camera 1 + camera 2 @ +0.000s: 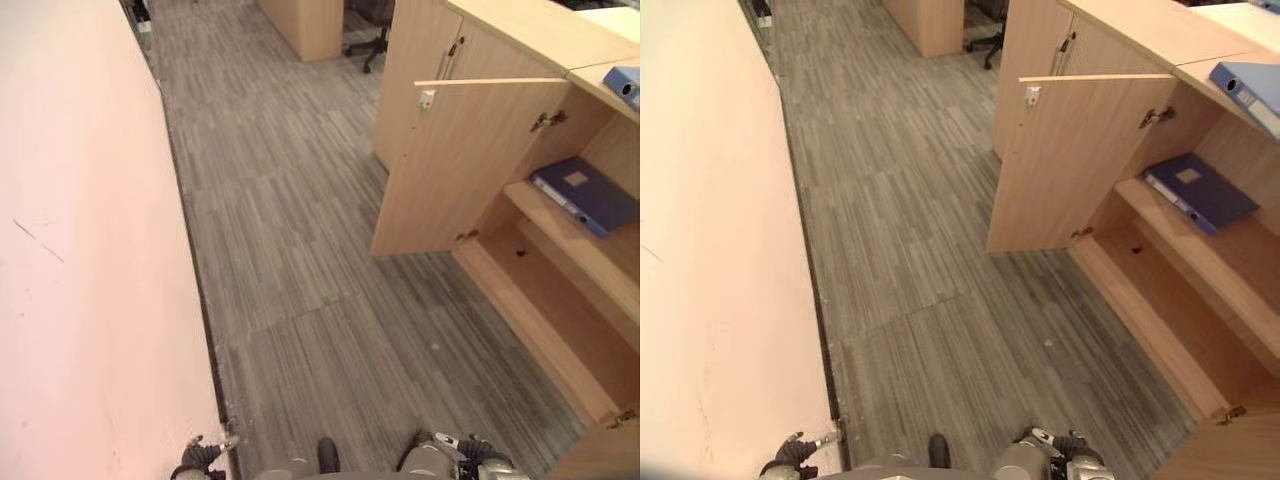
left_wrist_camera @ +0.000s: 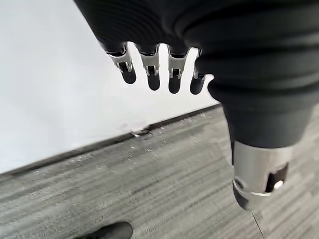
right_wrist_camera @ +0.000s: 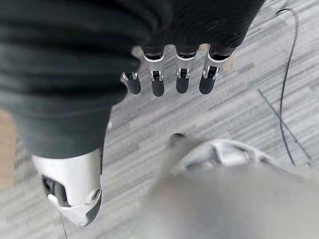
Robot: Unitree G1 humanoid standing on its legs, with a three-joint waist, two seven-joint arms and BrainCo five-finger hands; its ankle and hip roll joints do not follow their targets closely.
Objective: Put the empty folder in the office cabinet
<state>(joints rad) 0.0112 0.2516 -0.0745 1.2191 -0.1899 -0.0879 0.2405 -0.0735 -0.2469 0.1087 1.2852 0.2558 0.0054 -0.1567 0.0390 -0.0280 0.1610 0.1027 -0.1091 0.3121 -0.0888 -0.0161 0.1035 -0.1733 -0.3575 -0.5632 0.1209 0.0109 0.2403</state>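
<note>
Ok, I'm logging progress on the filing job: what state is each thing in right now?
Cabinet door: swung open.
Blue folder: lying flat on the cabinet's middle shelf.
Second blue folder: lying on the cabinet top.
Left hand: open, holding nothing.
Right hand: open, holding nothing.

This is an office. Grey striped carpet tiles [image 1: 290, 250] cover the floor, running along a pale wall [image 1: 80, 260] on the left. On the right stands a light wooden cabinet [image 1: 500, 40] with one door [image 1: 460, 160] swung open, a blue ring binder [image 1: 585, 195] lying on its shelf [image 1: 570, 235]. At the far end, a swivel chair's wheeled base [image 1: 368, 45] shows beside a wooden desk panel [image 1: 305, 22].
</note>
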